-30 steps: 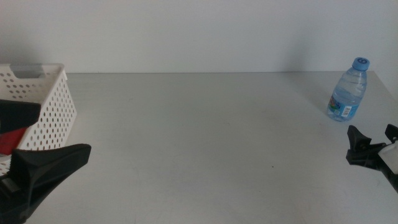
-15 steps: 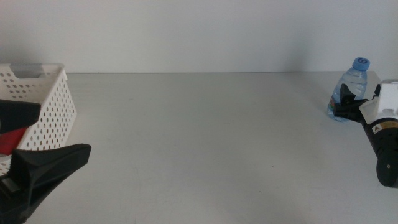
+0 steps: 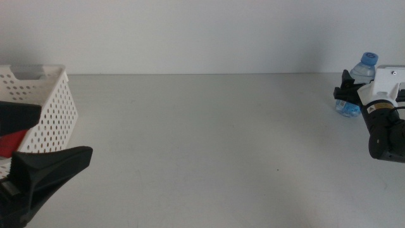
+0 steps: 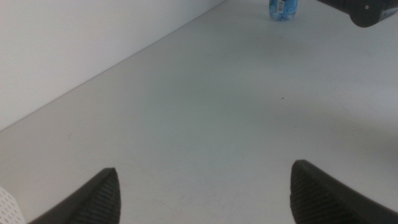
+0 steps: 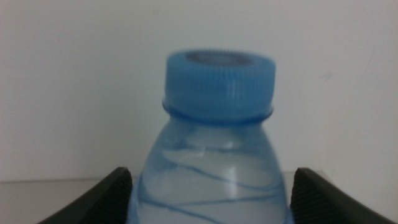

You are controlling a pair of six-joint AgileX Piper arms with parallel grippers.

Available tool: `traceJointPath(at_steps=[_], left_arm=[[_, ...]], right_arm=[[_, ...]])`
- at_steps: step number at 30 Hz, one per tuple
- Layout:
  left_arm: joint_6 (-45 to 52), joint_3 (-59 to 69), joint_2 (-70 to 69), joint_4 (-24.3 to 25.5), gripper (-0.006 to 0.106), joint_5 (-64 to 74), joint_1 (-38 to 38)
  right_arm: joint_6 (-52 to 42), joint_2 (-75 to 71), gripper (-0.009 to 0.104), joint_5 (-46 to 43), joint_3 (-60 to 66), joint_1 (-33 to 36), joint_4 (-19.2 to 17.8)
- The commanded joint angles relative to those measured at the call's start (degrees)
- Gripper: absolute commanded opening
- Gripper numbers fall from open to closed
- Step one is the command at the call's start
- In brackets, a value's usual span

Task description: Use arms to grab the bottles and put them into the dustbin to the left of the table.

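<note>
The clear blue-capped water bottle [image 3: 366, 65] stands at the table's far right edge. My right gripper [image 3: 353, 90] is at the bottle with a jaw on each side of it, open. In the right wrist view the bottle [image 5: 214, 180] fills the space between the jaws, its cap [image 5: 219, 84] above them. My left gripper [image 3: 66, 132] is open and empty at the bottom left, beside the white dustbin [image 3: 54, 101]. A red patch [image 3: 9, 144] shows inside the dustbin. The tea bottle is out of view. The left wrist view shows the water bottle [image 4: 283, 9] far off.
The grey-white table [image 3: 202, 139] stretches between the dustbin and the bottle. A white wall runs along its back edge. The right arm's black and white wrist [image 3: 386, 120] hangs over the right edge. A corner of the dustbin [image 4: 6, 210] shows in the left wrist view.
My right gripper has moved from the near right edge back to the water bottle and now straddles it. The left arm has not moved; the bottle has been pushed back slightly.
</note>
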Motion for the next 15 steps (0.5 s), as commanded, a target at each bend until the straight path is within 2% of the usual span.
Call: traceJointPath(at_steps=[1,13,15], left_arm=[[-0.8,-1.3,0.3,-0.2,0.094,-4.3,-0.4],[-0.8,-1.3,0.3,-0.2,0.094,-4.3,-0.4],[-0.8,-1.3,0.3,-0.2,0.094,-4.3,-0.4]], right_arm=[[-0.7,-1.4,0.064,-1.0,-3.0,-1.1,-0.1],[-0.6,1.5,0.064,0.3,-6.9,-1.4,-0.1],[-0.5,1.4,0.044,2.0,-6.8,-1.4,-0.5]])
